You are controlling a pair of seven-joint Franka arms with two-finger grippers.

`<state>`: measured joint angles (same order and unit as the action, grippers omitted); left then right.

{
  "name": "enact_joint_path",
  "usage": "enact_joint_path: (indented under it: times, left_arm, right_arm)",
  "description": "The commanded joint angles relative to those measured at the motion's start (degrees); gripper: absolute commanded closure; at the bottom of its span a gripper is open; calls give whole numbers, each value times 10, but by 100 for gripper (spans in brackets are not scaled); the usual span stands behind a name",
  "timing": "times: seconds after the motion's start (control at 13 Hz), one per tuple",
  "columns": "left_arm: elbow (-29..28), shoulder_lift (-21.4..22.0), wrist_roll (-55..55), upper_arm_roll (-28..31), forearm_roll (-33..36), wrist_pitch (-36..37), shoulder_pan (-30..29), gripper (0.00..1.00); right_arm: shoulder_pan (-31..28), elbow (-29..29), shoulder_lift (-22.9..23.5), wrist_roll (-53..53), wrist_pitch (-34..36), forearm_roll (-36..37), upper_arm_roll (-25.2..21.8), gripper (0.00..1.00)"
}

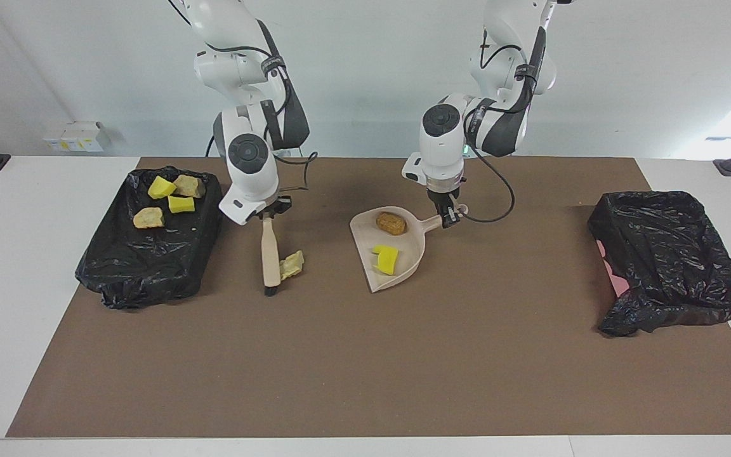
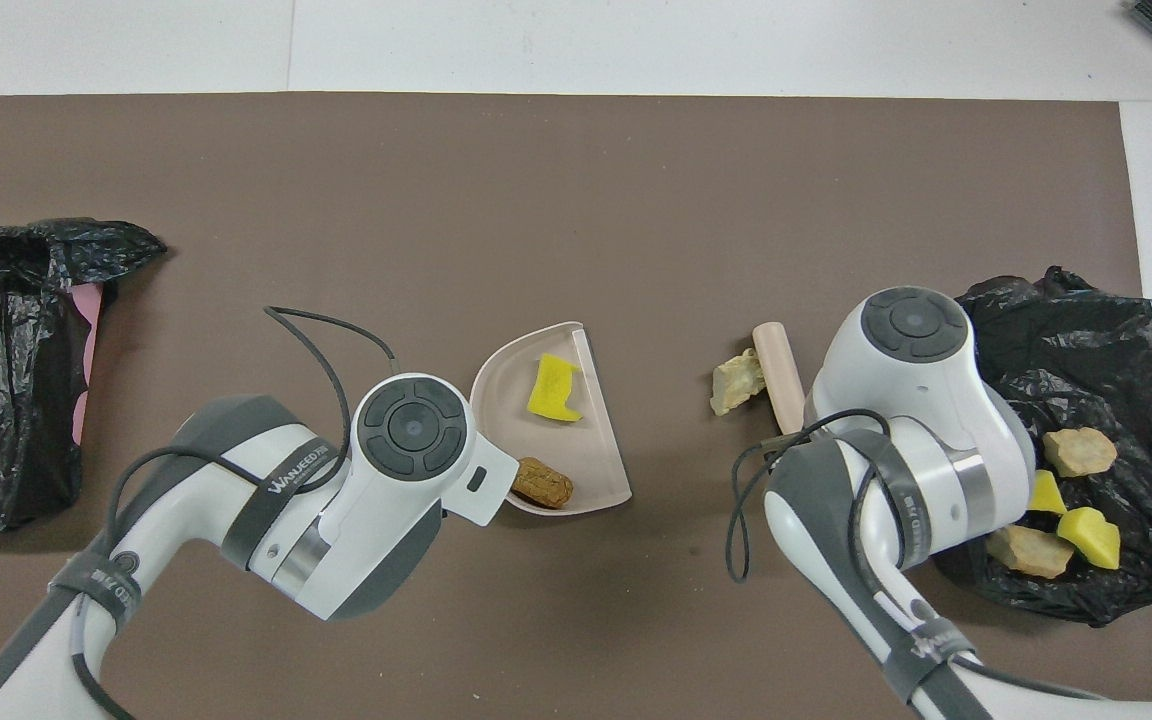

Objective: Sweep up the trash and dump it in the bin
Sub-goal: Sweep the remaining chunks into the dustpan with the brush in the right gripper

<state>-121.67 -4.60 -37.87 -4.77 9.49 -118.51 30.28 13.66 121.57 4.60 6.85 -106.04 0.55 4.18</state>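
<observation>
Between the dustpan (image 1: 388,249) and the bag-lined tray (image 1: 150,254) at the right arm's end of the table, we see one pale beige lump (image 1: 292,264) touching the brush (image 1: 270,252). That brush slants, its long axis nearer level than upright, bristles down on the brown mat (image 1: 365,355) and handle top clamped in the right gripper (image 1: 266,214). Our beige lump lies out by the brush's far end from this gripper, on the brush's side toward the dustpan. Four more scraps, two yellow sponge chunks (image 1: 171,195) and two beige lumps, sit in the tray. Our left gripper (image 1: 447,218) is closed on the dustpan's handle, which points toward the left arm's end; the pan's open mouth faces away from the robots and toward the brush. Inside it lie the brown peanut-shaped lump (image 1: 390,223), nearer the gripper, and a yellow chunk (image 1: 385,258) by the mouth. A second black-lined bin (image 1: 670,260) stands well apart at the left arm's end
</observation>
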Motion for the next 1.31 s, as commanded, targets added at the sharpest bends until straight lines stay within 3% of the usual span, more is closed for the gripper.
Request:
enact_joint_path:
  times: [0.0, 0.39, 0.77, 1.08, 1.23]
  left_arm:
    - [1, -1, 4, -2, -6, 0, -4, 100]
    - [-13, 6, 4, -3, -6, -5, -2, 100]
    - [-8, -1, -10, -4, -13, -18, -27, 100]
    - [21, -11, -96, -3, -27, -11, -73, 100]
    - [41, -8, -145, -3, -29, 5, -104, 100]
  right_arm:
    - [48, 29, -32, -33, 0, -53, 0, 100]
    - [123, 30, -30, -31, -32, -104, 0, 100]
    - [121, -11, -13, 1, -18, -135, -1, 100]
    - [97, -19, -56, 32, 5, -134, -8, 100]
    - [102, -6, -77, 95, 12, -131, -8, 100]
